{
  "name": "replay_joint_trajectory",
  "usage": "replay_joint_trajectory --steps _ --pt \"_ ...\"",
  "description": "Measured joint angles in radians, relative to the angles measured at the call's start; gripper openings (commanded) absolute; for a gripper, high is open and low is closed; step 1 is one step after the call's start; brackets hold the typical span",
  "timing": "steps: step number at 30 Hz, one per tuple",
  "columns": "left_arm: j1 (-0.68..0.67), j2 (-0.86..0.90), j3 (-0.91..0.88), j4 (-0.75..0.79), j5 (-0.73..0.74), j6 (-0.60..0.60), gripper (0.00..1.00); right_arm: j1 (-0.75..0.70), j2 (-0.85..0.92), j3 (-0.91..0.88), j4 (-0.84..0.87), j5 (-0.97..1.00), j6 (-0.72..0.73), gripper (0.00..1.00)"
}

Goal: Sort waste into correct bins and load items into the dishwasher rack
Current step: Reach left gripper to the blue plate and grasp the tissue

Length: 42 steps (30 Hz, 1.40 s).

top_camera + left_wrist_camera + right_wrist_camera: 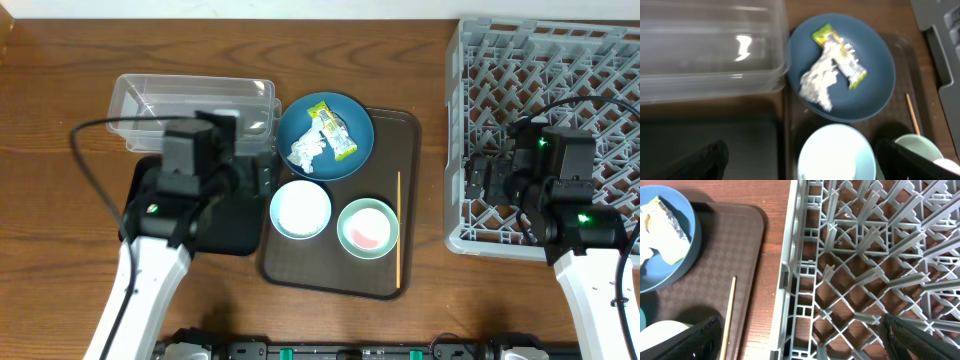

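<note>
The dark blue dish (352, 118) sits at the back of the brown tray and holds the yellow-green wrapper (333, 130) and the white tissue (307, 150). A pale blue bowl (300, 210) has white contents that are too blurred to name. A mint bowl (368, 228) looks pink inside. The wooden stick (399, 225) lies along the tray's right side. My left gripper (805, 160) is open and empty, over the pale blue bowl (835, 152) and the black tray's edge. My right gripper (800, 340) is open and empty, over the grey rack's (545, 110) left edge.
The clear tub (190, 100) stands at the back left. The black tray (225, 225) lies in front of it, partly hidden under my left arm. The brown serving tray (400, 140) lies between the bins and the rack. Bare wood shows between tray and rack (775, 240).
</note>
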Motion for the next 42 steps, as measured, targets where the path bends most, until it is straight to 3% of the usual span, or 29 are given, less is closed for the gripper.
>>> replay_joint_trajectory --steps 8,11,18,24,36,38,42 --pt "-0.118 0.252 0.168 0.109 -0.064 0.045 0.96 0.0 0.0 0.0 0.0 -0.005 0.0 0.99" --pt "-0.164 0.346 0.225 0.14 -0.09 0.089 0.91 0.0 0.0 0.0 0.0 -0.005 0.0 0.99" --pt "-0.251 0.513 0.242 0.165 -0.117 0.15 0.85 0.0 0.0 0.0 -0.001 -0.005 0.0 0.99" --pt "-0.258 0.623 0.242 0.167 -0.127 0.164 0.8 0.0 0.0 0.0 -0.001 -0.005 0.0 0.99" --pt "-0.258 0.755 0.242 0.221 -0.129 0.165 0.78 0.0 0.0 0.0 -0.001 -0.005 0.0 0.99" --pt "-0.258 0.769 0.242 0.226 -0.131 0.164 0.7 0.0 0.0 0.0 -0.001 -0.005 0.0 0.99" --pt "-0.258 0.777 0.242 0.231 -0.133 0.171 0.41 0.0 0.0 0.0 -0.001 -0.005 0.0 0.99"
